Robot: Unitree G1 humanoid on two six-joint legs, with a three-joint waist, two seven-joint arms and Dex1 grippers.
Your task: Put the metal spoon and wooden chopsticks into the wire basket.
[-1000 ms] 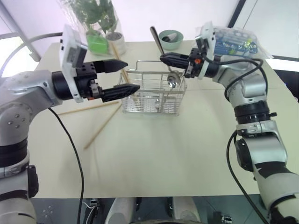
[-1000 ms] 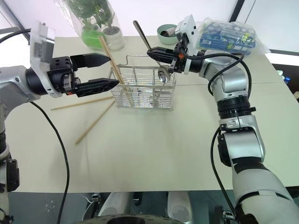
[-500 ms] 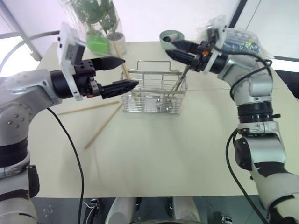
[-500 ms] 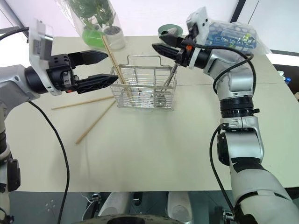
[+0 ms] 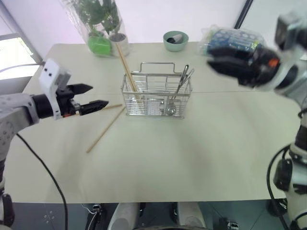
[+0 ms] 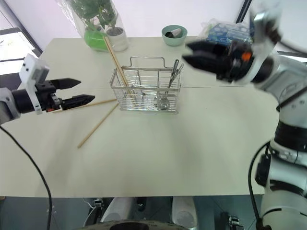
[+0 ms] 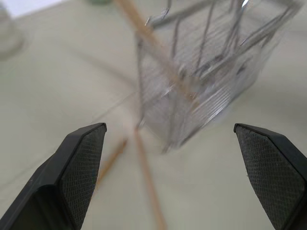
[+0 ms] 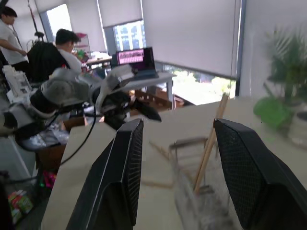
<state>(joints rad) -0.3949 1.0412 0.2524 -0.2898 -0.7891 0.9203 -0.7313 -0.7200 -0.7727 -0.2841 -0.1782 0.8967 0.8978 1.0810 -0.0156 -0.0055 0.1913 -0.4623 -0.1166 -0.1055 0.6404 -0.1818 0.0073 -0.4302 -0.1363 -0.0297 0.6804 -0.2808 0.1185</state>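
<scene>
A: Left gripper (image 6: 80, 92) wide open, empty, near two chopsticks (image 6: 98, 125) flat on table (image 6: 158, 148).

B: Two sticks leaning in basket (image 6: 146, 91), spoon (image 6: 167, 93) inside too. Right gripper (image 6: 194, 54) parted, empty. Two sticks left.

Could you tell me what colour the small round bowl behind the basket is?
Pale green bowl; clearest in the right eye view.
</scene>
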